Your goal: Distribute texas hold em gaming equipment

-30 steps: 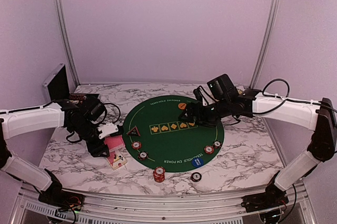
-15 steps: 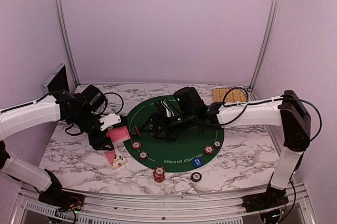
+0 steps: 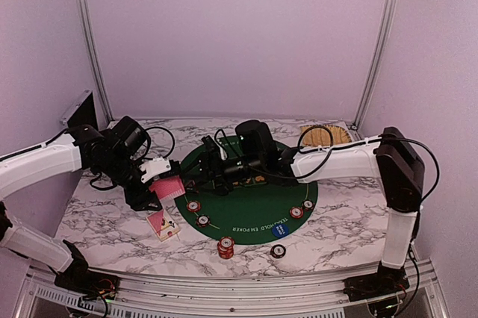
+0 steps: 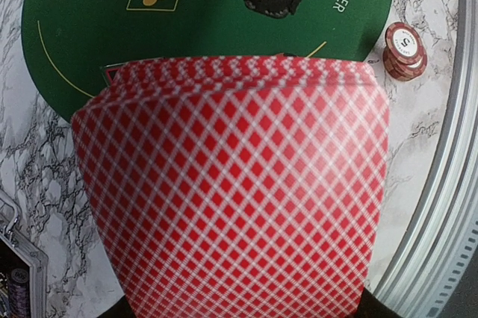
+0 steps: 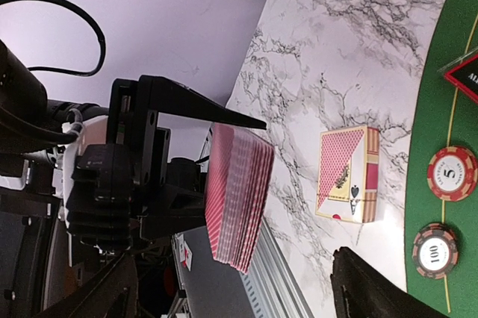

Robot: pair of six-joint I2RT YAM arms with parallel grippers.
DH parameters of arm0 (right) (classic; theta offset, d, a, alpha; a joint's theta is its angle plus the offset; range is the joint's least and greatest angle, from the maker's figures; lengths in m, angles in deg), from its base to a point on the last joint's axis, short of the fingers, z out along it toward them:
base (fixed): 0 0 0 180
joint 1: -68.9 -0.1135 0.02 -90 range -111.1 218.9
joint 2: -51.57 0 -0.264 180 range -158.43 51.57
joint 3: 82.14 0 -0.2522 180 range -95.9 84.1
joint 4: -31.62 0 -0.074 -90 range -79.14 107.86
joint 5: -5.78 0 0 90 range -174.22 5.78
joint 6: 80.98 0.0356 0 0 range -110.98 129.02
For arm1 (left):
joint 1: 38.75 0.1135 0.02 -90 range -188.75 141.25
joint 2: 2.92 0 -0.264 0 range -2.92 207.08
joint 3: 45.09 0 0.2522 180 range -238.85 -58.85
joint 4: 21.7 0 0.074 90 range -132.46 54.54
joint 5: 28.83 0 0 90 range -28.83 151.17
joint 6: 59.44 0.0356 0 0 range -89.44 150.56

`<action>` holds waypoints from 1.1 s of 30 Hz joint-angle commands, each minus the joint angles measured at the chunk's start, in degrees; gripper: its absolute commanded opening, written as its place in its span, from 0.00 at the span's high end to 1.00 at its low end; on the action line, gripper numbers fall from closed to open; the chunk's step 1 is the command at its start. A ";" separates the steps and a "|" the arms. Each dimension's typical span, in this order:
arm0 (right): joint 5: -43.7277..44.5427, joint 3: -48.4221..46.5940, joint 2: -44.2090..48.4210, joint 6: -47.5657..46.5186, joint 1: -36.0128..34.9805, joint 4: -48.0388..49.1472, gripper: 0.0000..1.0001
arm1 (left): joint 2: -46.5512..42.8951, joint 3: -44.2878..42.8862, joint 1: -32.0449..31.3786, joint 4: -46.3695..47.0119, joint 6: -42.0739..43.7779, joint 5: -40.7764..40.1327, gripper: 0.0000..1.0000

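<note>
Resting on the white marble table (image 3: 351, 213), the round green poker mat (image 3: 258, 202) fills the middle, and my right arm stretches over its far-left part. My right gripper (image 3: 203, 176) hangs above the mat's left edge with jaws wide and nothing between them. It faces my left gripper (image 3: 158, 187), which is just beside it. My left jaws are clamped on a deck of red-backed playing cards (image 4: 239, 191), held off the table to the left of the mat. Nearer than the deck, a card box (image 3: 163, 225) lies flat on the marble. A stack of poker chips (image 3: 225, 246) stands just off the mat's near edge. A near-left chip (image 3: 193, 206) and a near-right chip (image 3: 296, 213) sit on the mat. A blue disc (image 3: 280, 230) lies at its near-right rim.
</note>
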 commanded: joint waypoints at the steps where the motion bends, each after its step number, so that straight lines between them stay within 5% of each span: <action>1: -1.85 -2.08 -1.93 2.46 -0.89 4.42 0.14 | -1.78 -2.23 -0.40 -0.81 0.34 1.19 1.00; 33: -4.95 -7.10 -10.37 9.24 -2.08 12.84 0.31 | -1.95 -3.20 -0.58 -0.94 0.26 1.32 1.00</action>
